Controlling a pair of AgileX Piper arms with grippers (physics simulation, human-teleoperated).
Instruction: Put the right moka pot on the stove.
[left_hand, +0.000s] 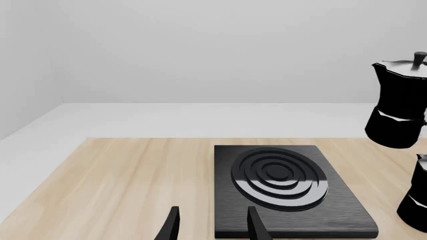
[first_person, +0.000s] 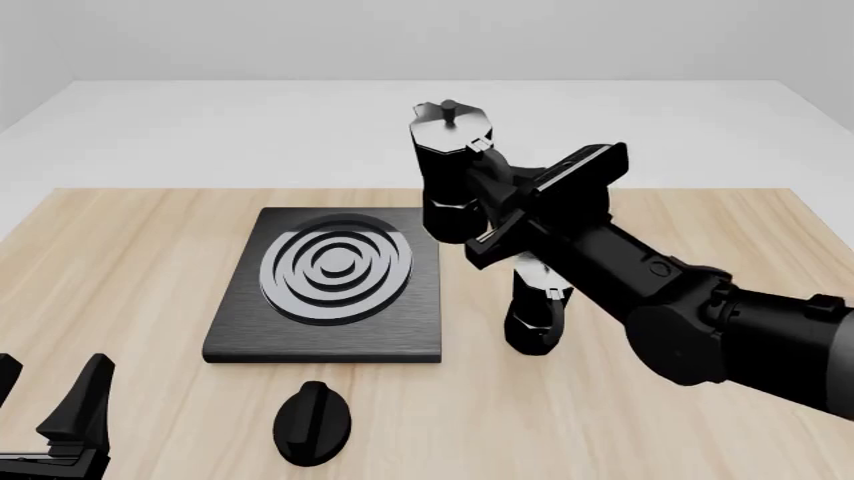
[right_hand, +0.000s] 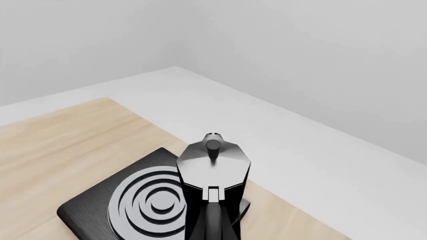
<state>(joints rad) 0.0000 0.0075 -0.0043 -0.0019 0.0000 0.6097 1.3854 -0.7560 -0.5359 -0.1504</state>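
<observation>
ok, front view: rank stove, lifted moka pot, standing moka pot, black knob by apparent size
1. stove, clearly largest.
2. lifted moka pot, held at the right gripper.
3/4. standing moka pot and black knob: unsure. The pot is partly hidden behind the right arm, and the knob sits nearer the camera.

The right claw (first_person: 491, 190) sits in front of the pot (first_person: 451, 165), its fingers seen. The arm covers the top of the second pot (first_person: 537, 325). The frame edge cuts the left claw (first_person: 47, 400).
</observation>
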